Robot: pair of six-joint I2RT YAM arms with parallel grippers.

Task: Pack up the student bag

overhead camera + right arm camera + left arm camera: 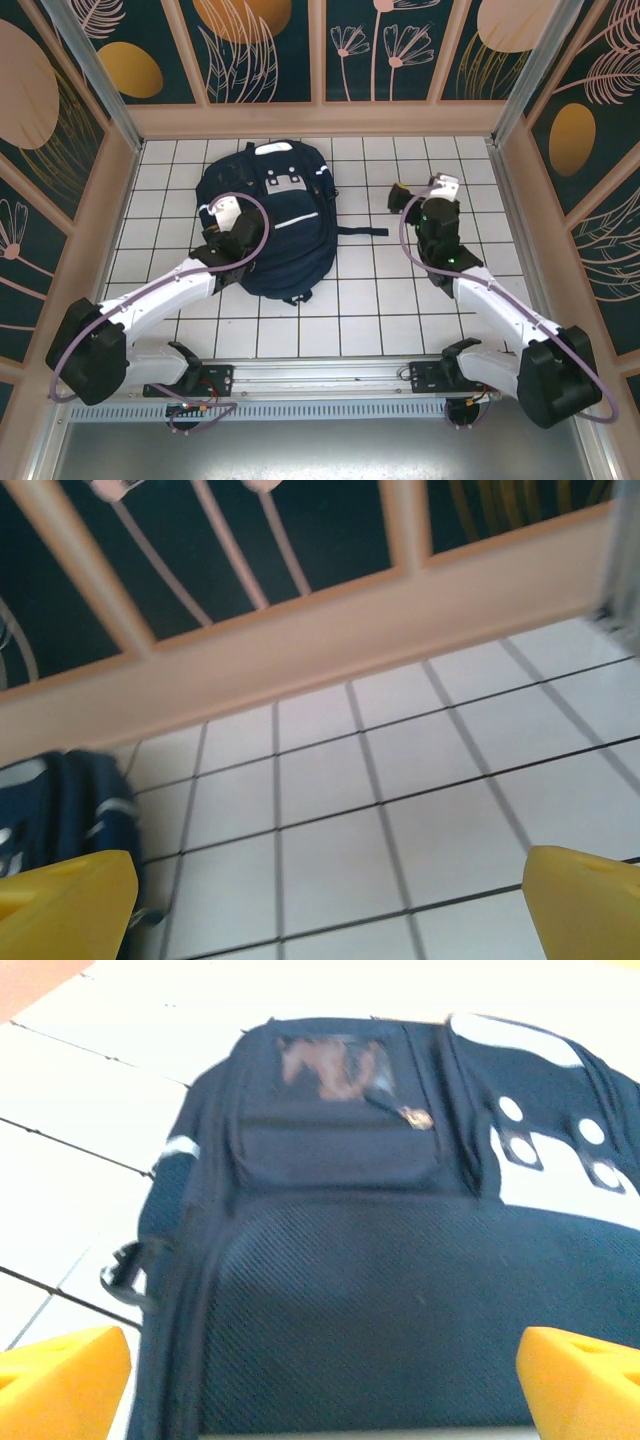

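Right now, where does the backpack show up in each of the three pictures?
Top view: the backpack lies left of centre on the tiled table, under the left gripper.
Left wrist view: the backpack spreads across most of the picture, front pocket uppermost.
Right wrist view: the backpack's edge sits at lower left.
Shared landmark: the white tiles with dark grout lines.

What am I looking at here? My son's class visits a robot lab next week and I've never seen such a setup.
Two white robot arms are bolted at the near edge of a tiled table. One picture comes from a camera above; the other two from cameras on each wrist, where the yellow tips are fingers. A navy backpack lies flat on the tiles. The left gripper hovers over it, open. The right gripper is open above bare tiles beside it. Neither holds anything.
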